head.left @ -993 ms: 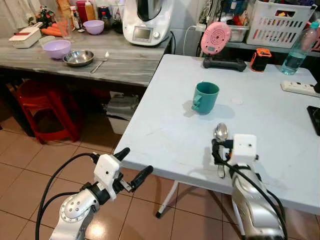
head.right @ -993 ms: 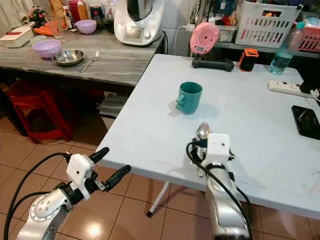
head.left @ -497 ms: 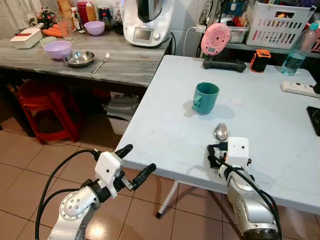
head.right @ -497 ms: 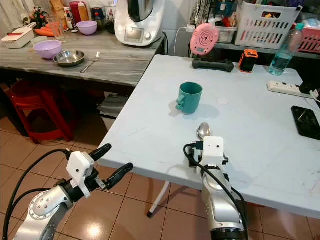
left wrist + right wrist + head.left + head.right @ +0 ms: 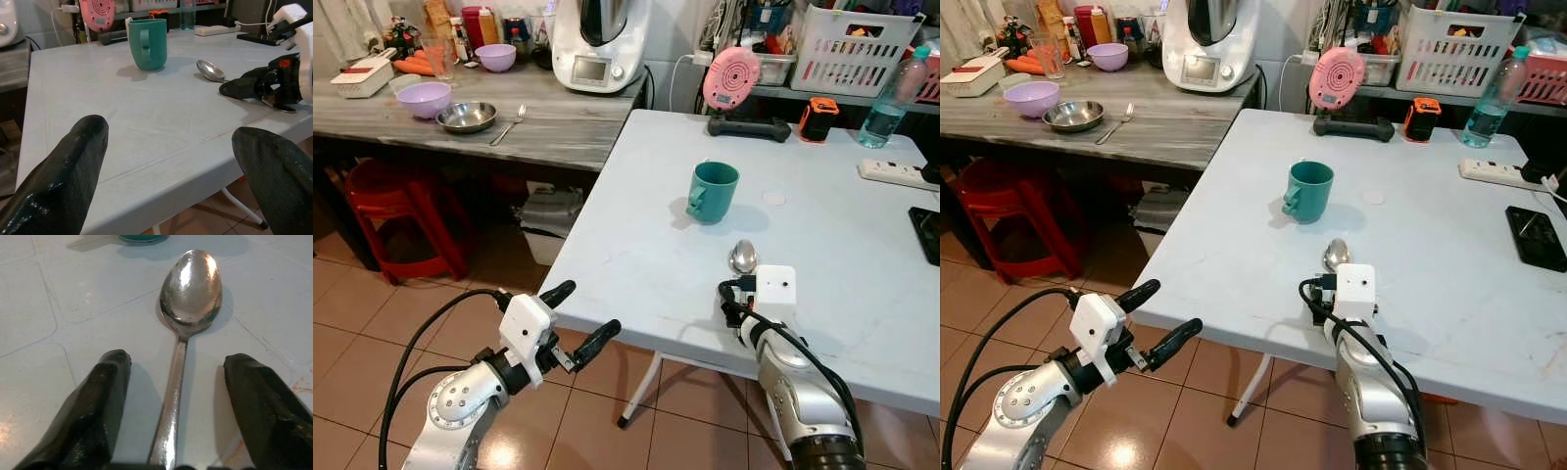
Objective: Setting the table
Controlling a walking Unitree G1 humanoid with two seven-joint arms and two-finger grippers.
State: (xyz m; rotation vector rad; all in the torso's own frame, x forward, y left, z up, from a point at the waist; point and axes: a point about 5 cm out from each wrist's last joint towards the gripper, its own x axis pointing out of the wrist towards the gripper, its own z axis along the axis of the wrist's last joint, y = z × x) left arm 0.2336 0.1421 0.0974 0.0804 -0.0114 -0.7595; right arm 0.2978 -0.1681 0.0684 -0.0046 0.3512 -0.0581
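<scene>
A metal spoon [image 5: 188, 308] lies flat on the white table [image 5: 636, 245], in the lower centre of the head views, bowl pointing away from the robot toward the teal mug [image 5: 713, 192]. The mug stands upright in the middle of the frame, near the spoon's bowl but apart from it, its handle turned to the left of the picture.

The right gripper [image 5: 173, 401] rests low over the near edge of the table with its two black fingers [image 5: 93, 416] spread apart, one on each side of the spoon's handle. In the right wrist view there is bare table between each finger and the handle, so the jaws are released and nothing is grasped.

The left gripper [image 5: 576, 318] hangs in the lower left of the frame, off the table's near left corner and above the tiled floor [image 5: 372, 323]. Its fingers are also wide apart and hold nothing.

Along the upper left of the frame runs a grey counter [image 5: 558, 122] carrying a purple bowl [image 5: 423, 96], a steel bowl [image 5: 466, 117] and a fork just beside it. At the far end of the table stand a pink round gadget [image 5: 730, 78] and a water bottle [image 5: 893, 88], with a power strip [image 5: 896, 173] at the right edge.
</scene>
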